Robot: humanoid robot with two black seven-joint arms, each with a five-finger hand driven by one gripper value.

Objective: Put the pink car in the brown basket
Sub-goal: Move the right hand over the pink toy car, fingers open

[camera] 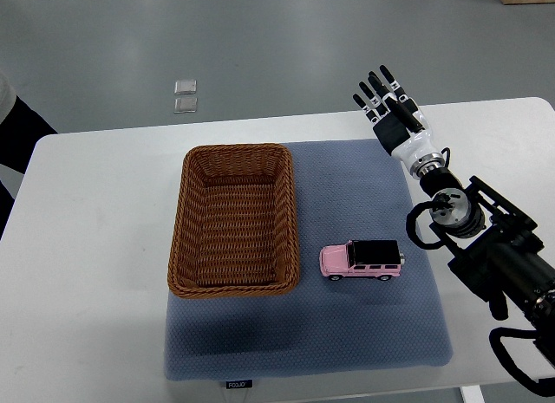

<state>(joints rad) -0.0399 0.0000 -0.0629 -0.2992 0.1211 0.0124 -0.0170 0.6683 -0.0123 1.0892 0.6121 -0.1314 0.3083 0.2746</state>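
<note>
My right hand (392, 108) is up near the far edge of the worktop (95, 247), well away from the pink car (362, 261). My fingers (375, 91) are straight and spread out, and they hold nothing. I cannot see my left hand at all.

The pink car has a black roof. It sits on its wheels on the blue mat (347, 334), just beside the right side of the brown basket (234, 221), but not touching it.

Here is what I think could go wrong. The car has wheels, so if I bump it before I close on it, it may roll away along the mat. It is small and smooth, so a weak pinch could let it slip and drop. The basket wall is tall, so if I carry the car too low, I could hit the rim and push the basket.

The basket is empty. I can see only its woven bottom.
</note>
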